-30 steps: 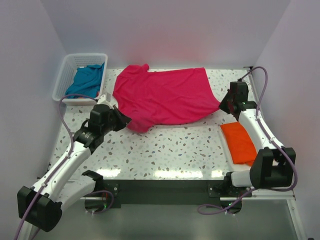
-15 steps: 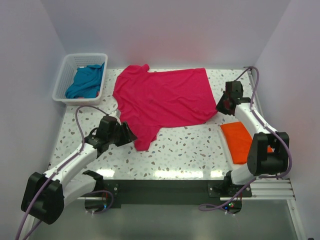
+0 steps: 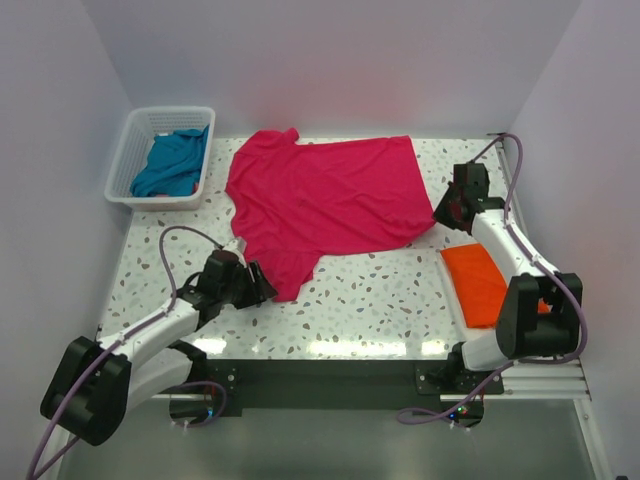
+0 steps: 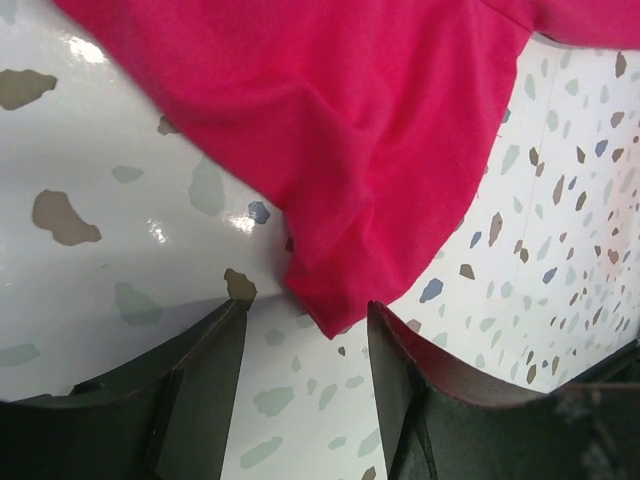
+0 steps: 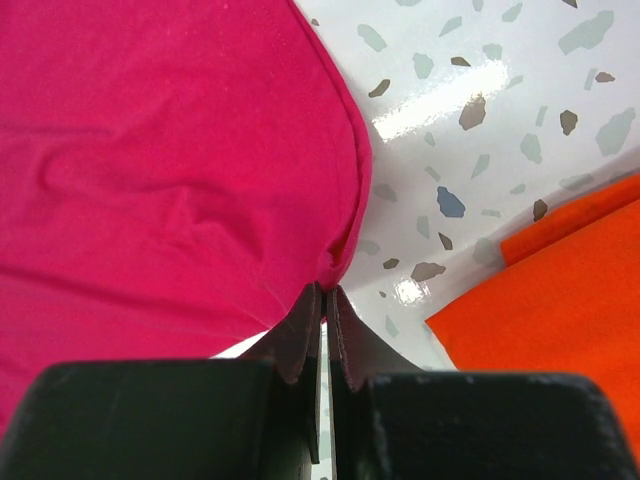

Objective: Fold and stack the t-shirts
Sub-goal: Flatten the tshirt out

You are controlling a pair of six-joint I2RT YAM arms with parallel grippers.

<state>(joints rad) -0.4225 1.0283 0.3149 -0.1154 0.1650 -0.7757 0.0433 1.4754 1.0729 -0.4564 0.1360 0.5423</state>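
Seen from above, the pink shirt (image 3: 325,195) lies spread across the middle of the table (image 3: 380,300). The orange shirt (image 3: 478,285) is folded at lower right, and the teal shirt (image 3: 172,162) sits in the basket (image 3: 120,172) at upper left. Only the wrist views settle the grips. The left gripper (image 4: 305,322) stands open with the pink shirt's lower tip just ahead of its gap, while the right gripper (image 5: 325,295) is pinched closed on the hem. A second ago the left gripper was clamped on that tip, higher in the frame.
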